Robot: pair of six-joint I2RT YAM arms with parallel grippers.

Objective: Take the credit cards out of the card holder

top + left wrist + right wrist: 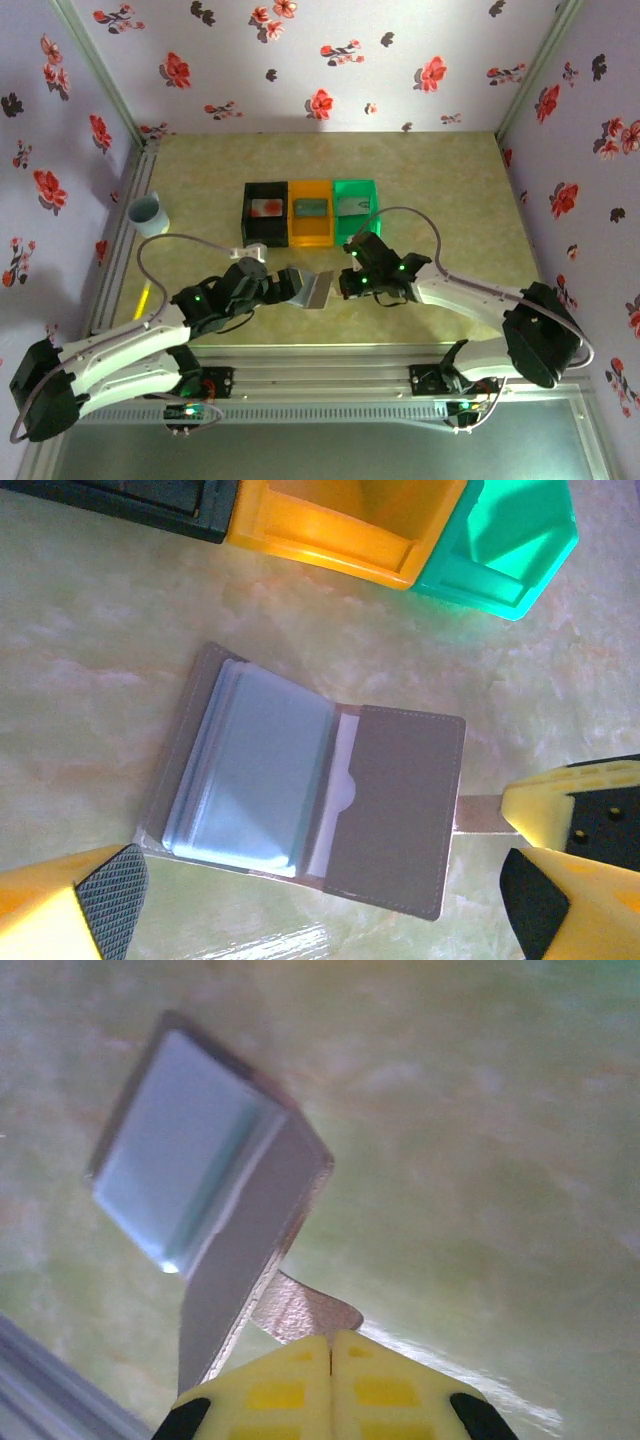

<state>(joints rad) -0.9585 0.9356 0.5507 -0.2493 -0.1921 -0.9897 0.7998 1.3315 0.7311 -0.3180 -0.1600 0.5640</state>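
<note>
The card holder [310, 800] lies open like a book on the tabletop [120, 630], near the three bins [311, 238]. The right hand [332, 1345] is pinched tight on its little tab [305, 1312], pulling the cover open. The left hand [283, 283] hovers by the holder with its fingers [95, 910] wide apart, holding nothing, ready to reach in. Three credit cards [267, 207] sit in the bins, one in each. I cannot tell if the clear pockets hide more.
</note>
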